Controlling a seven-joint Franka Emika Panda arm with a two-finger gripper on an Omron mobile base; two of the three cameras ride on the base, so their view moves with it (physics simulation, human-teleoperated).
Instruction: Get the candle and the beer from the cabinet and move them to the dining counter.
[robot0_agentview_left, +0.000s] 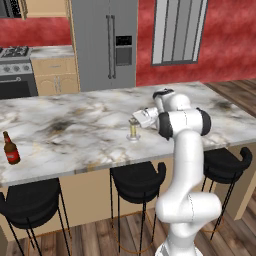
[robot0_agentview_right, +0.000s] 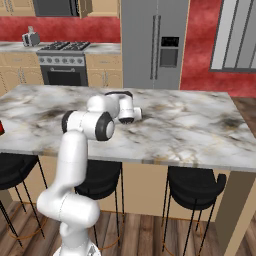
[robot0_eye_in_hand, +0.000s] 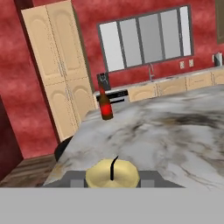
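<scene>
A: Brown glass, far left: what stood there?

B: A dark brown glass bottle of beer with a red label stood upright on the long white-grey, brown-veined marble dining counter, close to its front edge and left end. In the hand view the same bottle appeared far off along the marble.

A: And toward the middle of the left base view?

B: A slim pale yellow-olive stick candle stood upright in its small silver dish-shaped holder on the marble, well apart from the bottle. The two-finger gripper of the white arm sat at the top of the candle, its jaws set narrowly around the stick. In the hand view the candle's pale round top with its dark wick lay between the finger tips.

A: Was the holder resting on the surface?

B: It appeared to touch the marble; whether it was just clear of it could not be told.

A: Below the counter?

B: Black stools stood along the near side of the tan wood base.

A: And in the right base view?

B: The arm's wrist hid the candle; the marble top stretched to the right.
</scene>
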